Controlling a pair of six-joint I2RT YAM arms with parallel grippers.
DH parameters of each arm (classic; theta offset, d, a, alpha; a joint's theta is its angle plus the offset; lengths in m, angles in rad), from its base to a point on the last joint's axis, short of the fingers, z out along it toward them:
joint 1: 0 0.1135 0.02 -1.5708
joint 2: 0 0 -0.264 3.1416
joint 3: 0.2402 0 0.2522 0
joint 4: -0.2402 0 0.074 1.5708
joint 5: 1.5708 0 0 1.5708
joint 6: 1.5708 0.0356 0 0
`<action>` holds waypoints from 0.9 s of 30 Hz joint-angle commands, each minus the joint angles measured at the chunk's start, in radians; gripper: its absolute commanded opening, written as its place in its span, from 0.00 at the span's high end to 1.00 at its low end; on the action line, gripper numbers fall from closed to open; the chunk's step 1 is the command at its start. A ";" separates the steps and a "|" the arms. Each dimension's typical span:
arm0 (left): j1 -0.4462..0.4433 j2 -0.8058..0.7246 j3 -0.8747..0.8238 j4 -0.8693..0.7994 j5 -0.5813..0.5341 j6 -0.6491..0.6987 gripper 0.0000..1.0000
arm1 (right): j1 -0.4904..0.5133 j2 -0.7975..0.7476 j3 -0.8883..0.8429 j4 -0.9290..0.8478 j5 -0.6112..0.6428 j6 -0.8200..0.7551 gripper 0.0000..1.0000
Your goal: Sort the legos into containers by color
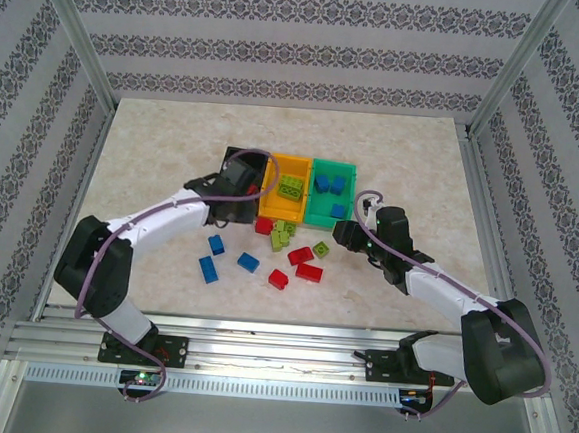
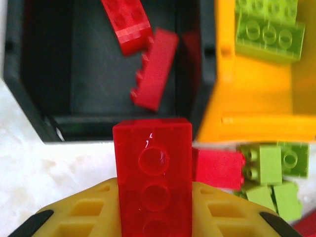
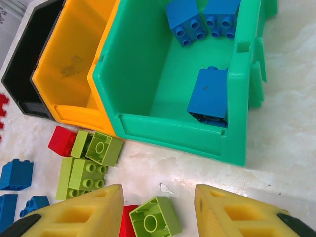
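Left wrist, red lego (image 2: 152, 173) clamped in left gripper (image 2: 153, 217)

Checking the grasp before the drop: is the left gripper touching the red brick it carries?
Touching. The left wrist view shows the left gripper shut on the red brick, with a yellow finger pressed against each side and no gap visible.

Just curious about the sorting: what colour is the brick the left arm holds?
The brick is red; left wrist view shows it best.
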 commanded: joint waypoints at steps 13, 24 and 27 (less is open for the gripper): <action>0.153 0.207 0.310 -0.043 0.113 0.171 0.50 | 0.023 0.035 0.040 0.007 0.001 -0.022 0.57; 0.152 0.129 0.118 0.069 0.203 0.129 0.46 | 0.038 0.050 0.050 0.002 0.005 -0.028 0.57; 0.152 0.058 0.030 0.132 0.247 0.120 0.47 | 0.056 0.049 0.054 0.000 0.006 -0.030 0.57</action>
